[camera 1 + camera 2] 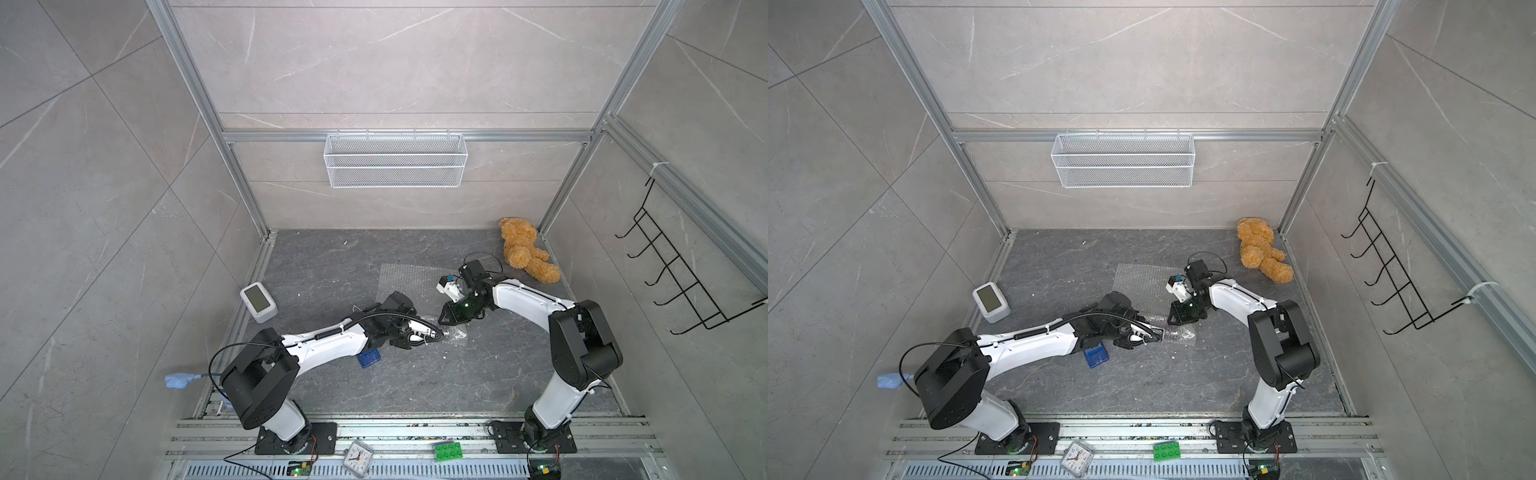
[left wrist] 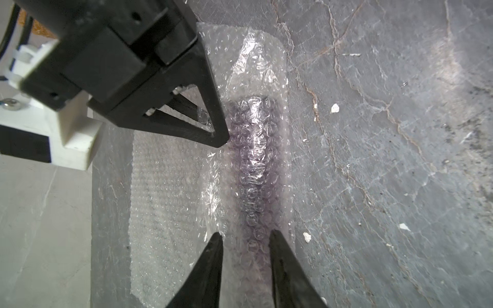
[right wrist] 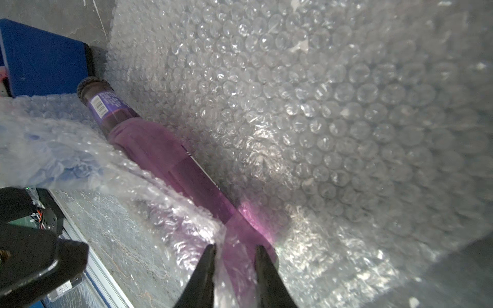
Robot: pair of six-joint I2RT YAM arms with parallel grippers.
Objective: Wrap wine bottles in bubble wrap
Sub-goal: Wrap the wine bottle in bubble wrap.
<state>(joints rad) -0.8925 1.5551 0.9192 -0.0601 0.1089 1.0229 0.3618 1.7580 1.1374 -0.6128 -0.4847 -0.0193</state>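
One bottle [image 3: 165, 149], long axis running from left claw [image 2: 246, 234], part open above its wrapped body, to right claw [image 3: 234, 249], narrowly pinching bubble wrap [image 3: 320, 106] at its base.

Both arms reach inward, grippers facing tip to tip.
The left arm [image 1: 332, 345] stretches low toward the centre, and the right arm [image 1: 528, 299] bends at the elbow and angles down to meet it. The left gripper [image 2: 245, 234] is part open above the wrapped bottle, the right gripper [image 3: 236, 246] has its jaws narrowly parted, clamped across the bubble wrap [image 2: 256, 149], and the two are near each other but apart.
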